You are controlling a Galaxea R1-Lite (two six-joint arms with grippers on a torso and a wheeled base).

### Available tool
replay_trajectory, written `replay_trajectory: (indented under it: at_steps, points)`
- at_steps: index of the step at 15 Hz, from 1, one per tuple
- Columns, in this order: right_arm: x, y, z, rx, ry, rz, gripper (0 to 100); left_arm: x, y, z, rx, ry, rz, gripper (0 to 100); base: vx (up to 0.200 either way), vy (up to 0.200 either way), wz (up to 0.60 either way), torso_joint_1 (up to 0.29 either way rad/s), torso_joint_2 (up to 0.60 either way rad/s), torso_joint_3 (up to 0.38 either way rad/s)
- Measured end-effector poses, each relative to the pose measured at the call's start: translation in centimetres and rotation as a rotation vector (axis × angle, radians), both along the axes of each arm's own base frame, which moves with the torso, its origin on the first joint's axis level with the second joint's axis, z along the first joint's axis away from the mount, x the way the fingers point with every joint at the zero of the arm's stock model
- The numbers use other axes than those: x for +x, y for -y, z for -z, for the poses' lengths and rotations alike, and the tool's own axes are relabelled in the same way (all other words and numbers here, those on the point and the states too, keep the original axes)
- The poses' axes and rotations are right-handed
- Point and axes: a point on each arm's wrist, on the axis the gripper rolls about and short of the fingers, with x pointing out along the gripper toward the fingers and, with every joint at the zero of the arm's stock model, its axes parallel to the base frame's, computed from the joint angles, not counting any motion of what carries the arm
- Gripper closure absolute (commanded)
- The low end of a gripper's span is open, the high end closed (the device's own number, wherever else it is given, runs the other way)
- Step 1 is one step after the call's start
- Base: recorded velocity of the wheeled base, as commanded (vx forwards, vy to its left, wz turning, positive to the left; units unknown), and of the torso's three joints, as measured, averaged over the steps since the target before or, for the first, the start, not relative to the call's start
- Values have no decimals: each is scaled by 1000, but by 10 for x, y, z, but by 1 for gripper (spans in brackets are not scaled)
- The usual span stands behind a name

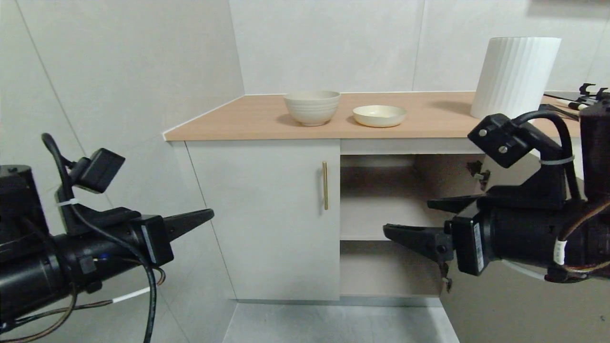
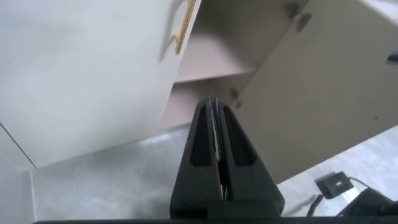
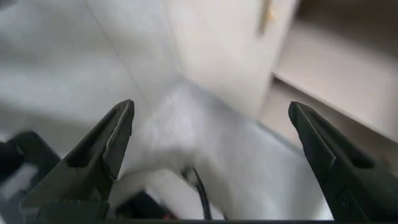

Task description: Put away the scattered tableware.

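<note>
Ribbed cream bowl [image 1: 312, 107] beside shallow dish [image 1: 379, 116] on countertop [image 1: 228, 125].

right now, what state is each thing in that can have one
bowl, upright on the countertop
shallow dish, upright beside the bowl, not touching it
left cabinet door, shut
right cabinet door, swung open
ribbed white container, upright
left pincer, shut, holding nothing
right pincer, open, holding nothing

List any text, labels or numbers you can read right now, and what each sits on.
Nothing legible.
White sticker on the black wrist housing of the right claw: print too small to read.
Ribbed beige bowl, shallow cream dish, white fluted cylinder: no markings visible.
</note>
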Motion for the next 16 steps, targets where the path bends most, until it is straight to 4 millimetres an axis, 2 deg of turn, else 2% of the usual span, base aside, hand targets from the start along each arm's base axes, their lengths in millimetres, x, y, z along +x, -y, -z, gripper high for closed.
replay_trajectory:
  at_steps: [1,2,5,7,14,16]
  points:
    - [-4,4,-7,-28,-35,25,0,-3,-1,-8,-2,10,-1,100,0,0,0,0,0,0]
    - [-6,8,-16,10,-57,50,0,-6,-2,-14,-5,19,-1,0,0,0,0,0,0,0]
    - [6,11,-24,117,-55,124,0,-8,-1,-30,-17,41,23,0,0,0,0,0,0,0]
    - [12,10,-22,118,-56,140,0,-11,3,-37,-30,69,52,0,0,0,0,0,0,0]
    - [12,12,-19,89,-57,182,0,-17,3,-45,-39,114,68,0,0,0,0,0,0,0]
    - [11,13,-17,86,-59,181,0,-20,3,-48,-41,128,70,0,200,0,0,-2,0,2]
